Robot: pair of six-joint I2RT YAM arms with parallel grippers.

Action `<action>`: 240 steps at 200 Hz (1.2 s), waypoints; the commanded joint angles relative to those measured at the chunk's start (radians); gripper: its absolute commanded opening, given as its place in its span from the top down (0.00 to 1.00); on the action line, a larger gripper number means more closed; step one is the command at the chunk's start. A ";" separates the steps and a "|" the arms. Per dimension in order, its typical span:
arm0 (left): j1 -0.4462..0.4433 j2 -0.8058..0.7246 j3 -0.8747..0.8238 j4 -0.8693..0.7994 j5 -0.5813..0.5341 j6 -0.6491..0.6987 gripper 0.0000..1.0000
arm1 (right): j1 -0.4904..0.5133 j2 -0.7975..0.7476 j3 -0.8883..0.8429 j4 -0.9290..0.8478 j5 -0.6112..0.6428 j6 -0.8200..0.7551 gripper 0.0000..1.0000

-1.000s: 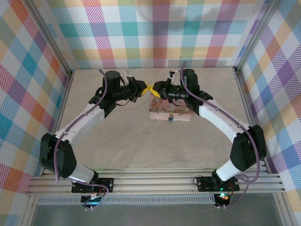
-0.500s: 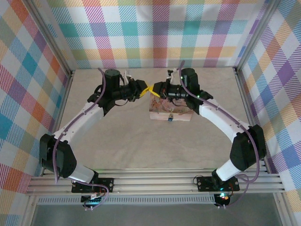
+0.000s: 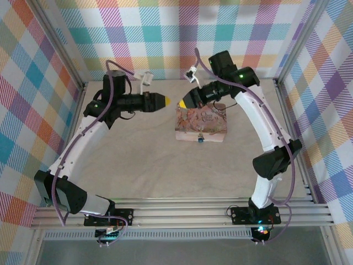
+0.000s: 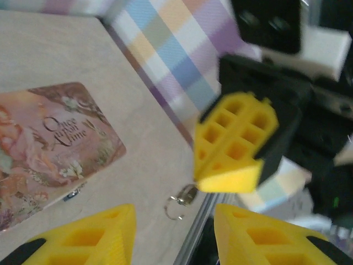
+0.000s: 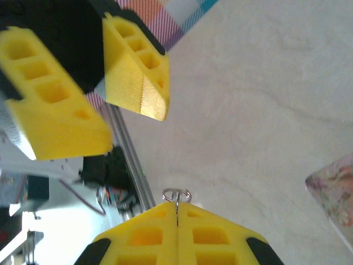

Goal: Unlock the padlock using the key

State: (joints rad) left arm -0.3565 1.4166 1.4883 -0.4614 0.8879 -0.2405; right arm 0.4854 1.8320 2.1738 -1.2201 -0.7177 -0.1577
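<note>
Your arms are separating after the handover: the left gripper (image 3: 164, 101) is opening, empty; the right gripper (image 3: 183, 102) is pinching the thin grey metal key (image 5: 176, 195), clear of the tiny blue padlock (image 3: 201, 138) fronting the pink picture box (image 3: 202, 120).

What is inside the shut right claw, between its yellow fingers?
The right claw pinches the key. Its small ring end and a thin metal edge stick out at the tips. The rest of the key is covered by the fingers.
</note>
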 commanded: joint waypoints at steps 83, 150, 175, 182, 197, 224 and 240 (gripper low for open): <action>-0.094 0.064 0.059 -0.184 0.201 0.345 0.58 | 0.007 -0.137 -0.179 0.008 -0.161 -0.242 1.00; -0.104 0.113 0.105 -0.206 0.229 0.336 0.74 | 0.007 -0.153 -0.210 0.010 -0.189 -0.252 1.00; -0.113 0.129 0.122 -0.230 0.244 0.347 1.00 | 0.006 -0.161 -0.222 0.039 -0.188 -0.227 1.00; -0.114 0.132 0.128 -0.243 0.236 0.351 1.00 | 0.005 -0.167 -0.231 0.058 -0.185 -0.213 1.00; -0.114 0.135 0.135 -0.265 0.194 0.349 1.00 | 0.005 -0.188 -0.266 0.128 -0.154 -0.164 1.00; -0.113 0.116 0.098 -0.178 0.120 0.266 1.00 | 0.000 -0.243 -0.358 0.303 -0.063 -0.023 0.85; -0.114 0.087 0.042 -0.073 0.035 0.174 1.00 | -0.018 -0.290 -0.435 0.464 -0.014 0.170 0.69</action>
State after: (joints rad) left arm -0.4580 1.5360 1.5848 -0.6632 1.0401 0.0513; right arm 0.4835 1.6165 1.8198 -1.0180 -0.7986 -0.2302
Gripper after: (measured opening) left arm 0.048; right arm 0.217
